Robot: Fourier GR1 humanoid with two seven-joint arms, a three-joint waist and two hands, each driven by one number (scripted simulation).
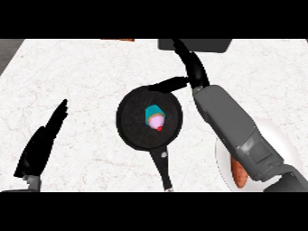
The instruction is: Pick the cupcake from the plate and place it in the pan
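The black pan point(133, 131) lies in the middle of the counter, its handle point(163, 169) pointing toward me. In it lies the cupcake point(156, 117), tipped on its side, with a teal wrapper, pink frosting and a red cherry. My right hand point(195, 72) is open beyond the pan's far right rim, fingers stretched away from me and thumb point(171, 84) reaching over the rim. It does not touch the cupcake. The white plate point(276, 135) sits at the right, largely hidden by my right forearm. My left hand point(43, 144) rests open at the left, fingers up.
An orange-brown food item point(237, 173) lies on the plate beside my forearm. A dark grey block point(196, 44) stands at the counter's far edge, and a brown thing point(118, 39) shows there further left. Dark floor borders the counter at both far corners.
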